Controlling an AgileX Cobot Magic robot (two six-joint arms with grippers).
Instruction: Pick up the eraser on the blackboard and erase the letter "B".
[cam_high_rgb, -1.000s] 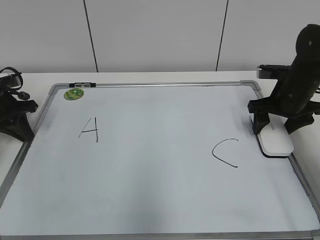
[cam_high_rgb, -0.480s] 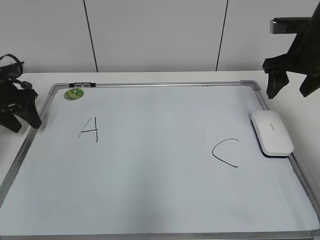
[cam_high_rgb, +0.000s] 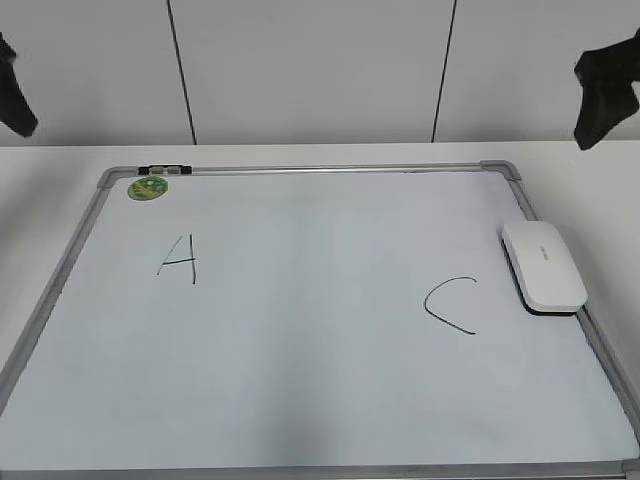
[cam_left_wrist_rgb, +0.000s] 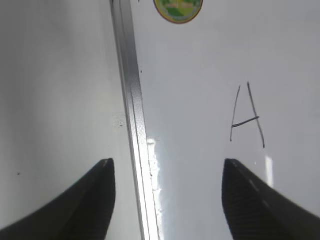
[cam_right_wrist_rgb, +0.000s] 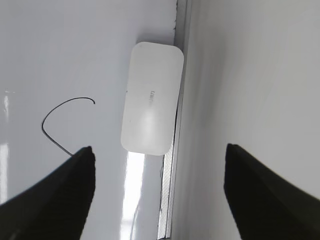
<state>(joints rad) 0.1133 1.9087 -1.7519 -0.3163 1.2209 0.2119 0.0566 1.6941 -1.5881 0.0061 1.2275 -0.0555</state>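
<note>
The white eraser (cam_high_rgb: 544, 266) lies flat on the blackboard (cam_high_rgb: 300, 400) against its right frame; it also shows in the right wrist view (cam_right_wrist_rgb: 151, 112). The board bears a black "A" (cam_high_rgb: 179, 260) and a black "C" (cam_high_rgb: 449, 304); no letter "B" shows between them. My right gripper (cam_right_wrist_rgb: 159, 195) is open and empty, high above the eraser, seen at the exterior view's top right (cam_high_rgb: 605, 90). My left gripper (cam_left_wrist_rgb: 167, 200) is open and empty, high over the board's left frame, at the exterior view's top left (cam_high_rgb: 14, 95).
A small round green magnet (cam_high_rgb: 148, 187) sits at the board's top left corner, also in the left wrist view (cam_left_wrist_rgb: 177, 9). A small black clip (cam_high_rgb: 165, 169) sits on the top frame. White table surrounds the board; a panelled wall stands behind.
My right gripper left the eraser by the right frame and rose up and away. My left gripper also rose off the table to the upper left.
</note>
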